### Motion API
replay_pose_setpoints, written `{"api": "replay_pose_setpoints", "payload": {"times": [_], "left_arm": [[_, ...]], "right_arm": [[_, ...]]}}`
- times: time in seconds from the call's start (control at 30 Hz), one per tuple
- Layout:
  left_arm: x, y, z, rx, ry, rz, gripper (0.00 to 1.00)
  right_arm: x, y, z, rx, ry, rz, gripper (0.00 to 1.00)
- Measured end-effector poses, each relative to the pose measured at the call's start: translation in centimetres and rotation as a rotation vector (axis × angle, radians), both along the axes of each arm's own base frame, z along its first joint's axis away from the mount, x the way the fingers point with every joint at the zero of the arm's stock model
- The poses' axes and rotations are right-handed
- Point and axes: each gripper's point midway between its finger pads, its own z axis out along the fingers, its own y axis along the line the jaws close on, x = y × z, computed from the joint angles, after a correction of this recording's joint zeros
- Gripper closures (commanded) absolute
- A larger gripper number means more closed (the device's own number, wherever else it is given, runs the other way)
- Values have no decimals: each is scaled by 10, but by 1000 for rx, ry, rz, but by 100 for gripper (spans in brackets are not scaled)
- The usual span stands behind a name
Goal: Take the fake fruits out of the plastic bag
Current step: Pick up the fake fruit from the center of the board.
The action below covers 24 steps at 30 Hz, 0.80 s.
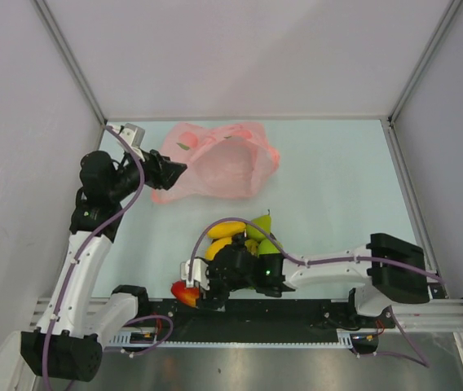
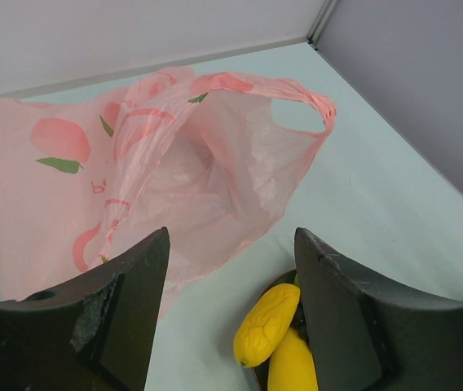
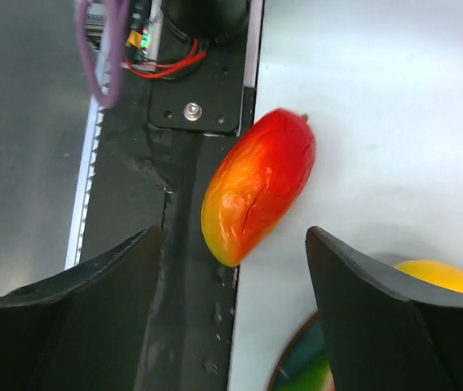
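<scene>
Bag (image 1: 215, 167) gapes sideways; left claw (image 2: 231, 236) spread; right claw (image 3: 233, 235) spread over red-yellow mango (image 3: 256, 187).

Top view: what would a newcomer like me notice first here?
The crinkly translucent pink plastic bag lies open-mouthed on the far left part of the table. Nearer, glossy yellow and green plastic fruits sit heaped mid-table. A glossy red-yellow plastic mango lies at the near edge, under the right arm's open tool.
</scene>
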Motion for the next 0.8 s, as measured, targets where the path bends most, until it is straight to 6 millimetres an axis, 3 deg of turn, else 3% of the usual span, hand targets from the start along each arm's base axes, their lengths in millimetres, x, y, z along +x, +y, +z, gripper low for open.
{"api": "replay_pose_setpoints", "payload": {"times": [0.2,0.37,0.57,0.67,0.7,0.8], "left_arm": [[-2,2,3,1,5,5,32],[-5,5,8,-4,-12,17,32],[-6,13,8,-24,-9,44,32],[-5,16,8,-27,-6,56,32],[-5,17,8,-30,-3,61,32],[-4,19,8,-32,-4,67,32]], "right_arm": [[19,13,-40,-84,120,-147,0],[33,29,-47,-82,182,-218,0],[28,41,-57,-94,245,-232,1],[28,41,-69,-123,260,-248,14],[29,39,-73,-133,259,-253,25],[33,37,-78,-149,250,-258,45]]}}
